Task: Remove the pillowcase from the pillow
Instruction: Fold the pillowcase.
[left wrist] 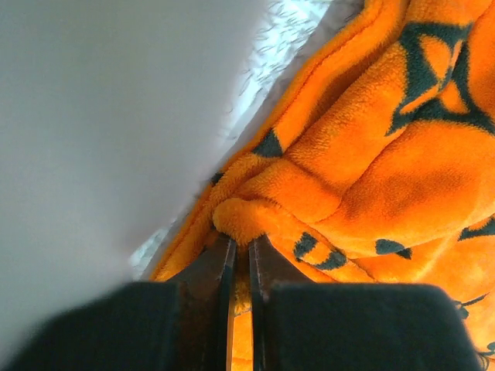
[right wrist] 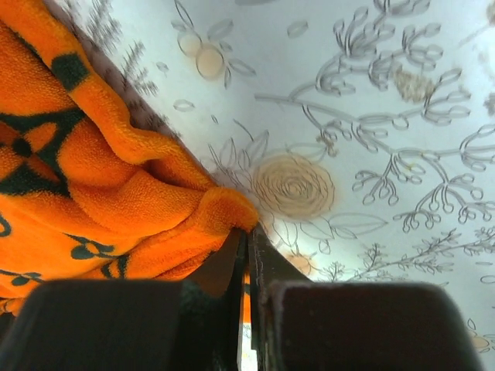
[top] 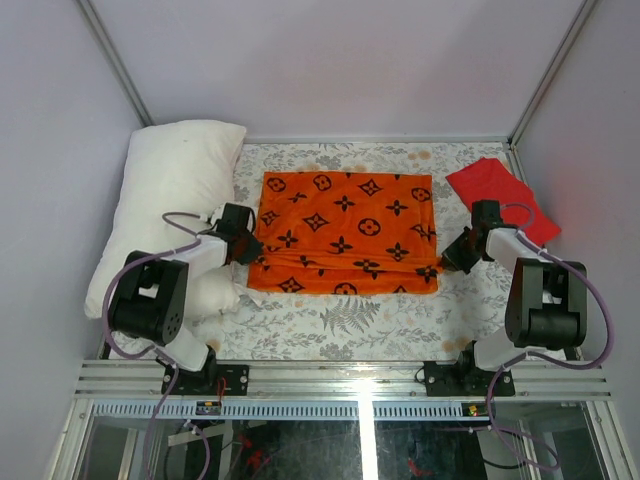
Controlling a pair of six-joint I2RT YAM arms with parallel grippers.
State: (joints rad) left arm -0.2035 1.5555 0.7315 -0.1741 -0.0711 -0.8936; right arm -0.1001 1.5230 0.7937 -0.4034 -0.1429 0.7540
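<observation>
In the top view the pillowcase (top: 345, 232) lies spread flat in the middle of the frame on the floral tabletop (top: 330, 325), off the pillow. Its lower edge is doubled into a rumpled band. The pillow (top: 170, 190) lies bare in the upper left of the frame along the left wall. Its right edge is just beside the pillowcase's left edge, but I cannot tell whether they touch. A red cloth (top: 500, 190) lies at the upper right, apart from the pillowcase.

The left arm (top: 190, 260) reaches in from the lower left across the pillow's lower end, its tip at the pillowcase's lower-left corner. The right arm (top: 520, 250) reaches in from the lower right, its tip at the lower-right corner.

In the left wrist view the left fingers (left wrist: 205, 294) rise from the bottom centre, pressed nearly together. They pinch a small rounded fold of the pillowcase (left wrist: 371, 193) at their tips, with an orange sliver showing in the slit between them. The orange fabric fills the right of that frame, and a blurred pale surface fills the left.

In the right wrist view the right fingers (right wrist: 271, 270) are likewise almost closed at the bottom centre, nipping a bunched corner of the pillowcase (right wrist: 100, 193). The fabric bunches toward the left of the frame. The tabletop (right wrist: 371, 116) fills the upper right.
</observation>
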